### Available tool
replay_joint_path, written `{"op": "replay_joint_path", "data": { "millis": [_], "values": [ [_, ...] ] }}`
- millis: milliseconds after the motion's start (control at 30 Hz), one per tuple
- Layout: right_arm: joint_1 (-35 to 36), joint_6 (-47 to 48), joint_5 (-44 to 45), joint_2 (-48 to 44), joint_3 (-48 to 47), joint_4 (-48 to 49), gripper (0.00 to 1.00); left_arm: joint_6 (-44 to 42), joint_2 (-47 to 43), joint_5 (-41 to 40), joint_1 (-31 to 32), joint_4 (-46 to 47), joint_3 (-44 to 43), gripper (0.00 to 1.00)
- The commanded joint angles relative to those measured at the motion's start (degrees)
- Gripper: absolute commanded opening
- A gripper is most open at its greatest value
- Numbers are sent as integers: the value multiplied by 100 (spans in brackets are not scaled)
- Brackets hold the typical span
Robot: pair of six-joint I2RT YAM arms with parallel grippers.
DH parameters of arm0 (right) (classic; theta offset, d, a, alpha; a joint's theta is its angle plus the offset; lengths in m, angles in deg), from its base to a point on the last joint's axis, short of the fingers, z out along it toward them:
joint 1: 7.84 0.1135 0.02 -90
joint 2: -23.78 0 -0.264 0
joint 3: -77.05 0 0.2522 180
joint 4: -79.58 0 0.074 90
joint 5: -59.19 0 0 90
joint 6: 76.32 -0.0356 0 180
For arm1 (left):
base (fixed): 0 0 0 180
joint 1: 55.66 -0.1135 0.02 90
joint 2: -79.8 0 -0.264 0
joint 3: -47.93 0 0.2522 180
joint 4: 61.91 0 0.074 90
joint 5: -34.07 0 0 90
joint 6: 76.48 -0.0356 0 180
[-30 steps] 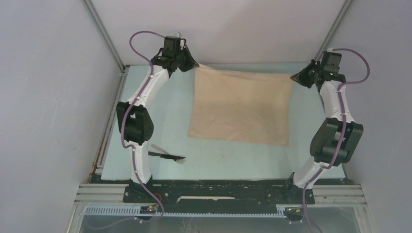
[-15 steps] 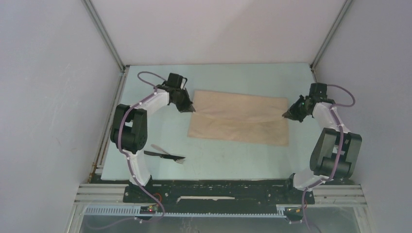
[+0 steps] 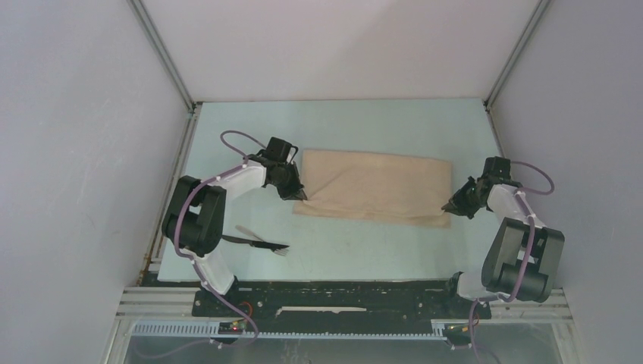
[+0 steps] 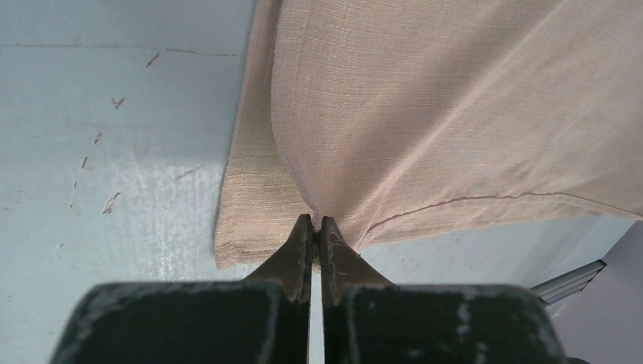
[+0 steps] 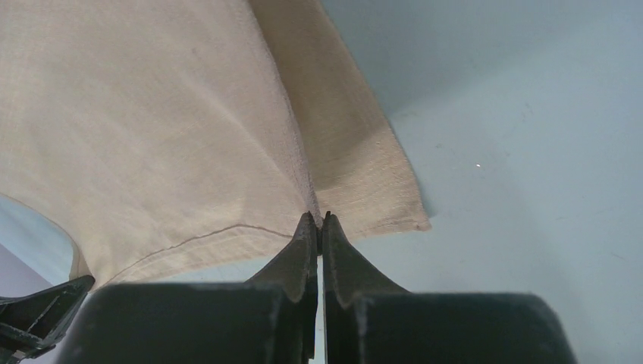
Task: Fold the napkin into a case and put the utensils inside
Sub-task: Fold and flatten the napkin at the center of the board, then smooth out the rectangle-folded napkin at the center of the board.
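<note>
The tan napkin (image 3: 375, 186) lies folded in half on the pale blue table, a wide strip. My left gripper (image 3: 301, 195) is shut on the upper layer's corner at the napkin's near left; the left wrist view shows its jaws closed on the napkin (image 4: 425, 114). My right gripper (image 3: 448, 206) is shut on the upper layer's corner at the near right, with the napkin (image 5: 167, 129) pinched. The upper layer hangs a little above the lower corner in both wrist views. The utensils (image 3: 261, 243), dark slim pieces and a pale one, lie near the left arm's base.
The table (image 3: 356, 250) is walled by grey panels at back and sides. A black rail (image 3: 341, 292) holds both arm bases along the near edge. The left arm's elbow (image 3: 193, 216) stands just left of the utensils.
Both grippers have drawn the napkin's far edge towards the near edge and down, folding it from a full square into a half-width strip. The utensils have not moved.
</note>
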Motion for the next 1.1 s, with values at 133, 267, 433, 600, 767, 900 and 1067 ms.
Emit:
{"op": "replay_joint_path", "data": {
  "millis": [133, 267, 433, 600, 767, 900, 1067],
  "values": [
    [-157, 131, 143, -208, 201, 188, 0, 40, -246, -96, 73, 204, 259, 0],
    [-238, 149, 250, -480, 246, 103, 0, -42, -481, -342, 75, 135, 357, 0],
    [-289, 138, 219, -462, 360, 126, 0, -55, -423, -305, 80, 127, 407, 0],
    [-290, 112, 166, -353, 447, 246, 0, -26, -319, -282, 87, 248, 493, 0],
    [-294, 102, 200, -234, 540, 291, 0, -48, -285, -323, 102, 273, 557, 0],
    [-290, 75, 224, -199, 593, 350, 0, -63, -212, -323, 104, 292, 591, 0],
    [-290, 77, 333, -194, 618, 337, 0, -48, -149, -299, 121, 322, 642, 0]
  ]
}}
